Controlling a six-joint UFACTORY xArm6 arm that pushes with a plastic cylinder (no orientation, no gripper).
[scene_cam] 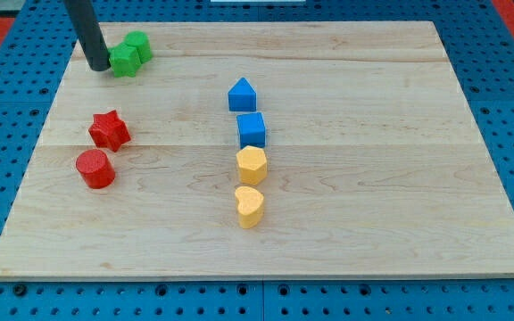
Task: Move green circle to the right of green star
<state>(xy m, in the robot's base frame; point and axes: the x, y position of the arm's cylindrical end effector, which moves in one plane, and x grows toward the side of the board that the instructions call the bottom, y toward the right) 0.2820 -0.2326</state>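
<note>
Two green blocks sit touching near the board's top left corner. The nearer, left one [124, 61] looks angular like a star. The farther, right one [139, 45] looks rounder like a circle; their shapes are hard to make out. My tip [98, 68] rests on the board just left of the nearer green block, almost touching it. The dark rod rises from it to the view's top.
A red star [109, 130] and a red circle [95, 168] lie at the left. In the middle runs a column: blue house-shaped block [242, 94], blue cube [252, 130], yellow hexagon [252, 165], yellow heart [250, 206]. The wooden board [391, 178] lies on a blue pegboard.
</note>
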